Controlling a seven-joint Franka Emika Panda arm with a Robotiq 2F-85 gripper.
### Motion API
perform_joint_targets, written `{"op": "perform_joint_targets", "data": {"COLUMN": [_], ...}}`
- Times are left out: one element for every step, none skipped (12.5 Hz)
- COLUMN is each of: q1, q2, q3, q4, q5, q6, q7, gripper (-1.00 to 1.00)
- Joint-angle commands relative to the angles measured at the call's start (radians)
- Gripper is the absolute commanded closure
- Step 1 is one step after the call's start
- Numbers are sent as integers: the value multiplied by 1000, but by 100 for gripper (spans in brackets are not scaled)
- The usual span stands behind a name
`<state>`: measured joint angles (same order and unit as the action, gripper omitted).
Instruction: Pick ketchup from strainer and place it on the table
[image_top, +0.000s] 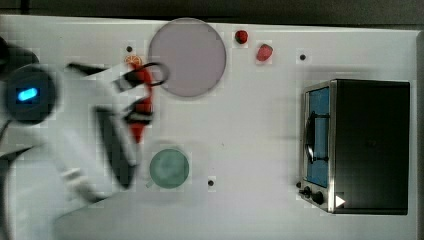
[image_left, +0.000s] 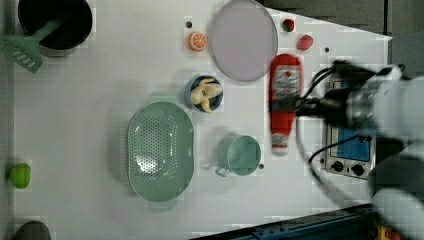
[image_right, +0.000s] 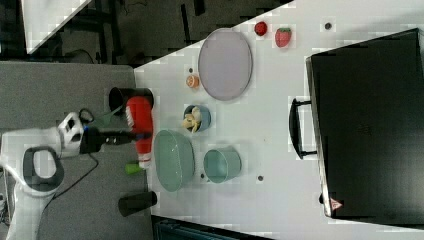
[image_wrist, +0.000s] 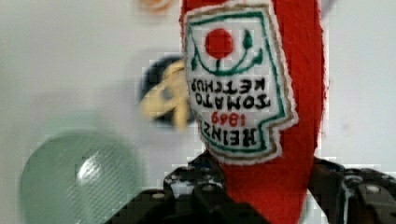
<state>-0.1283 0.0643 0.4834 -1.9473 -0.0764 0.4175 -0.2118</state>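
The ketchup (image_left: 285, 97) — a red bottle with a white cap — is pinched around its narrower part by my claw (image_left: 289, 106), lifted clear above the desk (image_left: 90, 100). In the left view it lies lengthwise, cap toward the bottom edge, hanging between the grey plate (image_left: 243, 40) and the toaster oven (image_left: 350, 150). The pale green strainer (image_left: 160, 150) sits on the desk well apart from the bottle, nothing in it. A green cup (image_left: 240, 155) stands between strainer and bottle, and a small blue bowl (image_left: 205, 94) with yellowish pieces — I cannot tell what — is just beside the strainer.
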Motion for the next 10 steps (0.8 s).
{"op": "perform_joint_targets", "data": {"q1": [-86, -91, -95, -96, -97, -97, -97, -97, -97, -97], "q2": [-11, -10, -9, -8, -7, -5, -4, -2, 0, 1], "q3": [-137, -176, -212, -247, -279, -305, -326, -342, -353, -358], "q4": [4, 1, -3, -14, -31, -53, -77, -104, -135, -171], "q5": [-4, -4, -4, -4, -4, -4, -4, -4, -4, -4], "q6": [-3, -3, -3, -3, -3, 3, 15, 33, 53, 82], "q7": [-179, -213, -246, -275, -296, -300, -300, -300, -300, -300], "gripper": [-13, -13, -13, -13, -13, -13, -13, -13, -13, -13]}}
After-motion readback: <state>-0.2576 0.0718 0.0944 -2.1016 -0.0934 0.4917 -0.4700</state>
